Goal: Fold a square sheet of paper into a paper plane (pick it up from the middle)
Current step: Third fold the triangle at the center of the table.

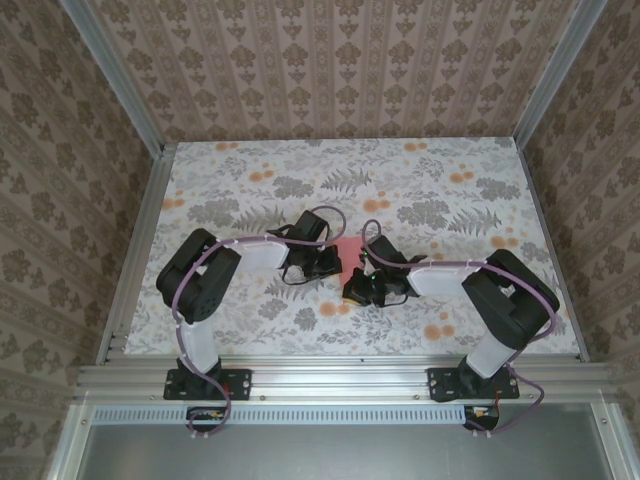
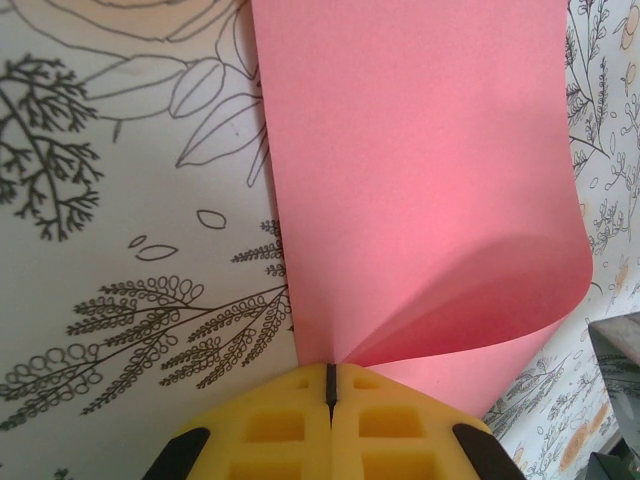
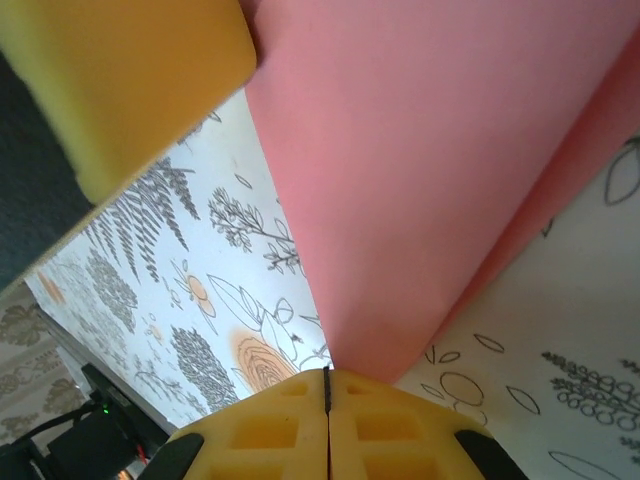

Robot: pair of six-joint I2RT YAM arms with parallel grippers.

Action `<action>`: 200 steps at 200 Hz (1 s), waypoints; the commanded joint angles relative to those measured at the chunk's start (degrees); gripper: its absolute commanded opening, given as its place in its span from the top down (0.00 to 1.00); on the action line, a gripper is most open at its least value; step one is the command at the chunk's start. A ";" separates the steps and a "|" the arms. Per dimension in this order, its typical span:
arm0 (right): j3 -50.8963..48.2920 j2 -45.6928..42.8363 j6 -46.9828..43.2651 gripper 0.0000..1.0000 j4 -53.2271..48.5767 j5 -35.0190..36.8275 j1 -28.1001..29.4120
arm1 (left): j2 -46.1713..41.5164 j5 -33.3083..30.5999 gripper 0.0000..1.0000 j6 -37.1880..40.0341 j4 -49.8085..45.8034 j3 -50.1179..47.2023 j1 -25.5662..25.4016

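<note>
Pinching the folded pink paper [image 2: 420, 180] over the flowered desk [image 2: 120, 250]: left pincer [image 2: 330, 368] closed on its left side, right pincer [image 3: 326, 372] closed on its front tip, upper layer curling

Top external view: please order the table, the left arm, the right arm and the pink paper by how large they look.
1. table
2. left arm and right arm, about alike
3. pink paper, partly covered

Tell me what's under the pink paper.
The pink paper is doubled over: under its curled top layer, a second layer of the same sheet shows. Around it lies the flower-printed tabletop; the print directly beneath the sheet is covered.
</note>
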 commanded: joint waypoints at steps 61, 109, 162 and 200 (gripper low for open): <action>0.62 -1.55 -1.27 0.93 -6.34 4.95 0.60 | 2.68 -1.90 0.96 0.72 -3.25 -0.43 -0.28; 2.80 -10.16 -5.21 0.86 -11.16 10.46 -2.43 | 2.80 -1.57 0.96 1.02 -3.54 -0.07 -0.26; 7.89 -3.61 -8.36 0.86 -11.21 8.10 -3.71 | 2.71 -1.37 0.96 1.11 -3.71 0.15 -0.28; 9.39 1.15 -7.74 0.88 -9.97 8.02 -4.05 | 2.62 -1.18 0.96 1.29 -3.85 0.41 -0.30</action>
